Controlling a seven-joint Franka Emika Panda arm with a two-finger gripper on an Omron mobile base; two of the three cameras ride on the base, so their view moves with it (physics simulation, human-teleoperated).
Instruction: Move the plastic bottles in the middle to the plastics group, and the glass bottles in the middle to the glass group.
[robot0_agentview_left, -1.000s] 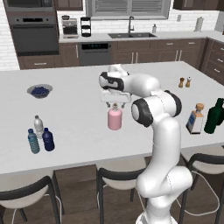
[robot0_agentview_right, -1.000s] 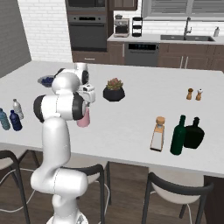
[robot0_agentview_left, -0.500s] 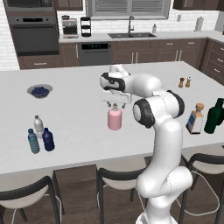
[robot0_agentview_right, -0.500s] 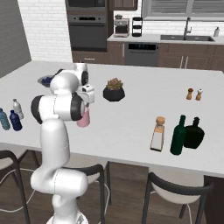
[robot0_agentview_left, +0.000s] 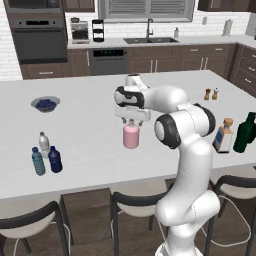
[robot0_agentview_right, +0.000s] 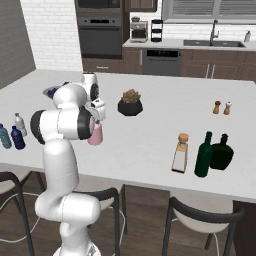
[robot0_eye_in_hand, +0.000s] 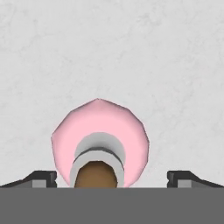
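**Gripper over pink bottle**

We see the gripper (robot0_eye_in_hand: 112, 177) spread wide, grasping nothing, directly above the pink bottle (robot0_agentview_left: 131, 137), which stands upright mid-counter (robot0_agentview_left: 90, 130). Navy bottle (robot0_agentview_left: 55, 160) sits far left beside two water bottles (robot0_agentview_left: 41, 152).

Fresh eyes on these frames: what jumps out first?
The white arm, bent over mid-counter with its open end effector right above the pink bottle; the hand view looks straight down on that bottle's neck. Next, the dark green bottle by the cork-topped bottle at one end, and three small bottles at the other.
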